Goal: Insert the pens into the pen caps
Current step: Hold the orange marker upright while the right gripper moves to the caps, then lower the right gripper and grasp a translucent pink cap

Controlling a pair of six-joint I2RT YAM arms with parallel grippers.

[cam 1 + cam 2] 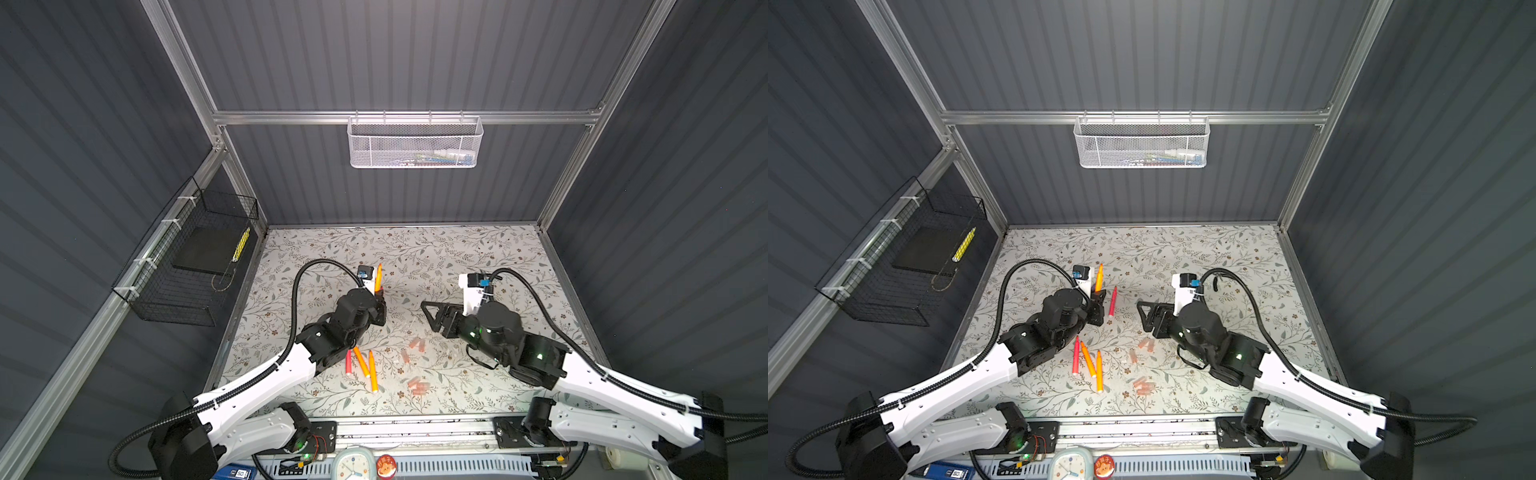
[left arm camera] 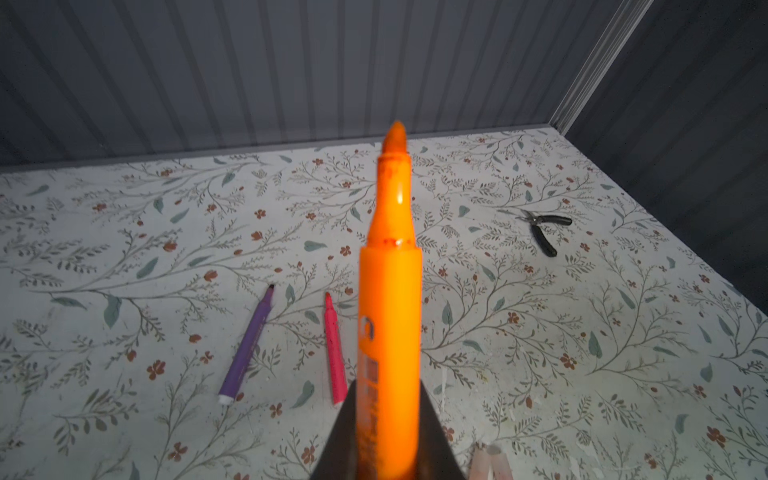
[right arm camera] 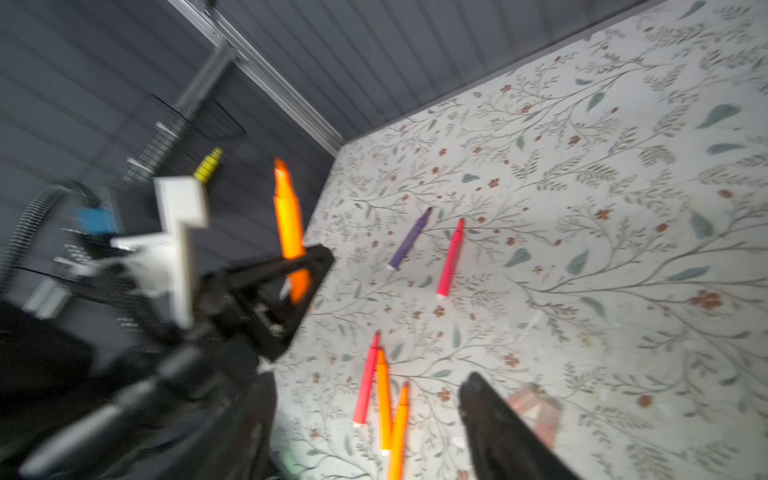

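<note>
An orange pen point(image 2: 390, 311) is clamped upright by the left gripper point(image 2: 388, 415). The right gripper point(image 1: 430, 318) is spread empty, pen caps point(image 1: 417, 345) at its six o'clock.

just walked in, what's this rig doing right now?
It is capping pens. The left gripper is shut on an orange pen, held tip-up above the table. The right gripper faces it with its jaws apart and nothing visible between them, though that wrist view is blurred. A purple pen, a pink pen and three more pens lie uncapped. The caps sit loose on the table.
</note>
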